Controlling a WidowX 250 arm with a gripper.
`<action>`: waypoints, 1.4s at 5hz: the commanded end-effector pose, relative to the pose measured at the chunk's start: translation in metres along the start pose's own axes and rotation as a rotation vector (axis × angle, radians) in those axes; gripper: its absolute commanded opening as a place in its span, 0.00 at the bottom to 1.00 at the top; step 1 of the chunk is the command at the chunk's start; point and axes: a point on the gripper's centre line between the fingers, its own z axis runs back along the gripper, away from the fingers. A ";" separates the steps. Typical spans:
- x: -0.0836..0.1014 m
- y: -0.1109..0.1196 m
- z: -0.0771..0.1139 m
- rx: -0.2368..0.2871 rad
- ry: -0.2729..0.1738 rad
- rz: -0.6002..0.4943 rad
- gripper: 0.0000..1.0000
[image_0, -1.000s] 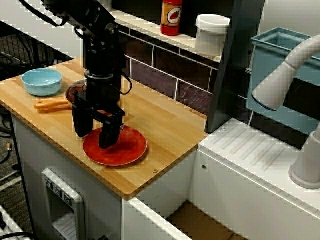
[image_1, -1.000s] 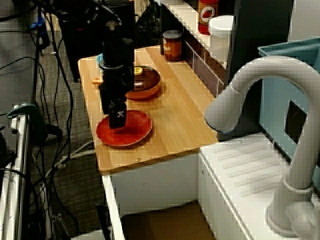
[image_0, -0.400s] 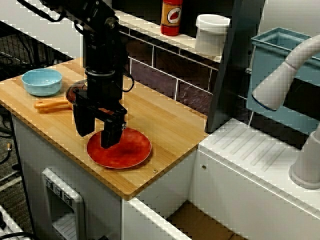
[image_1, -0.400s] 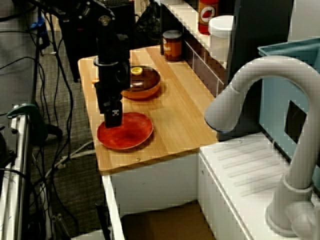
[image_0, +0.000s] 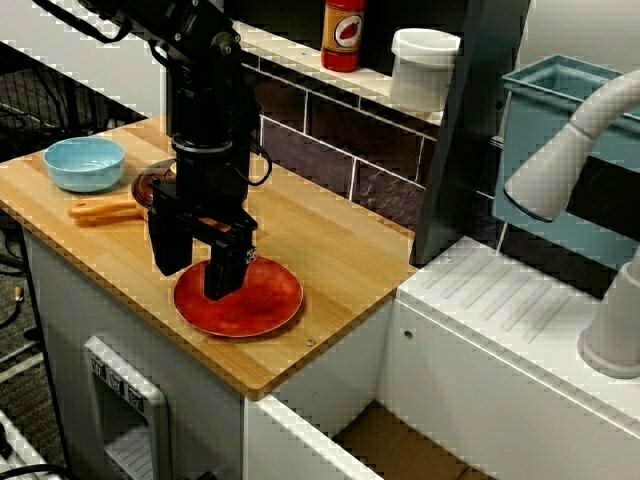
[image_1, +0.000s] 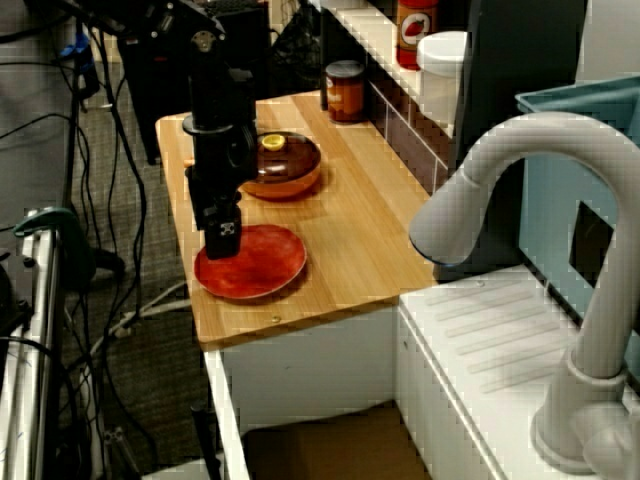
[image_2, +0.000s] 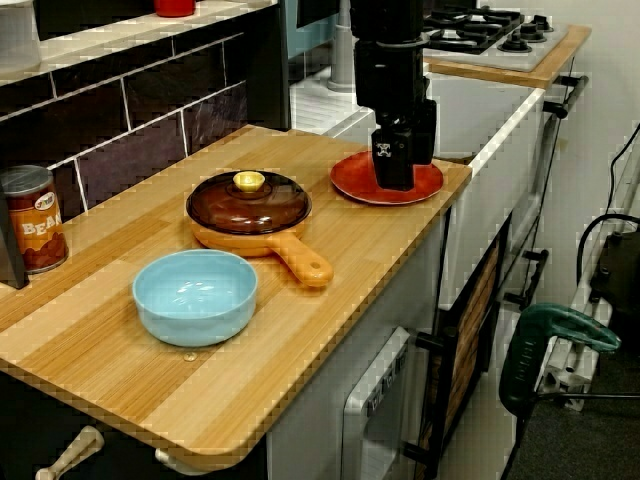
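Note:
A red plate (image_0: 256, 300) lies flat on the wooden counter (image_0: 330, 240) near its front edge. My black gripper (image_0: 192, 282) hangs just over the plate's left rim, open, with nothing between its two fingers (image_0: 224, 272). The view from the sink end shows the gripper (image_1: 222, 240) standing at the plate's (image_1: 262, 266) far-left edge. In the view from the bowl end the gripper (image_2: 395, 168) hides the middle of the plate (image_2: 350, 176). I cannot tell whether the fingertips touch the plate.
An orange pan with a brown glass lid (image_2: 248, 208) sits behind the gripper, its handle (image_2: 305, 264) pointing to the counter's front. A light blue bowl (image_2: 195, 296) stands beyond it, and a bean can (image_2: 30, 220) by the tiled wall. A sink faucet (image_0: 570, 140) is at the right.
The red plate has shifted slightly to the right on the counter, and the gripper has lifted a little. The fingers stay apart.

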 end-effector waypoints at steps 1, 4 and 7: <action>0.009 0.021 0.017 -0.012 -0.043 0.030 1.00; 0.004 0.064 0.038 0.074 -0.095 0.091 1.00; -0.018 0.129 0.058 0.110 -0.182 0.318 1.00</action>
